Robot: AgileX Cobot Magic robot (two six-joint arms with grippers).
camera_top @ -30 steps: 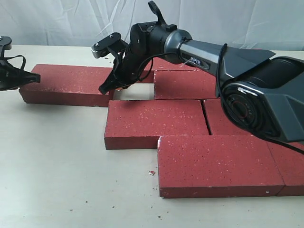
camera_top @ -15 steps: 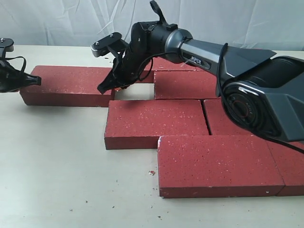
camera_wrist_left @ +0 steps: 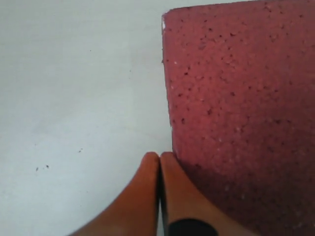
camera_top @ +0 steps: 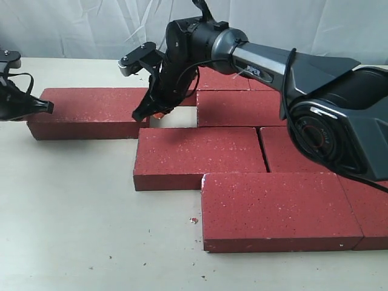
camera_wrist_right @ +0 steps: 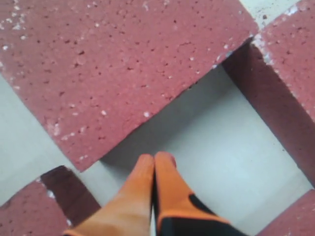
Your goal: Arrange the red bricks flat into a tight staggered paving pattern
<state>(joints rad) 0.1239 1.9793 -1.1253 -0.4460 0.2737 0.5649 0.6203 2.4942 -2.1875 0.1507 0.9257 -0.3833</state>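
Observation:
Several red bricks lie flat on the table. Most sit in staggered rows at centre and right, such as the middle brick [camera_top: 197,151] and the front brick [camera_top: 279,206]. One long brick [camera_top: 85,109] lies apart at the left. My left gripper [camera_top: 43,107] is shut, with its fingertips [camera_wrist_left: 152,164] against that brick's left end [camera_wrist_left: 236,98]. My right gripper [camera_top: 140,115] is shut too, empty, with its tips [camera_wrist_right: 155,160] low at that brick's right end [camera_wrist_right: 123,64], over a bare gap [camera_top: 173,118] in the pattern.
More bricks [camera_top: 236,106] lie behind the gap, under the right arm [camera_top: 254,60], which reaches across the middle. Bare table [camera_top: 66,212] spreads at the front left. A white cloth [camera_top: 79,27] hangs at the back. Small red crumbs [camera_top: 194,220] lie by the front brick.
The left brick has slid a little to the right, toward the other bricks, with the left gripper following its end. The right gripper's tips have shifted slightly right.

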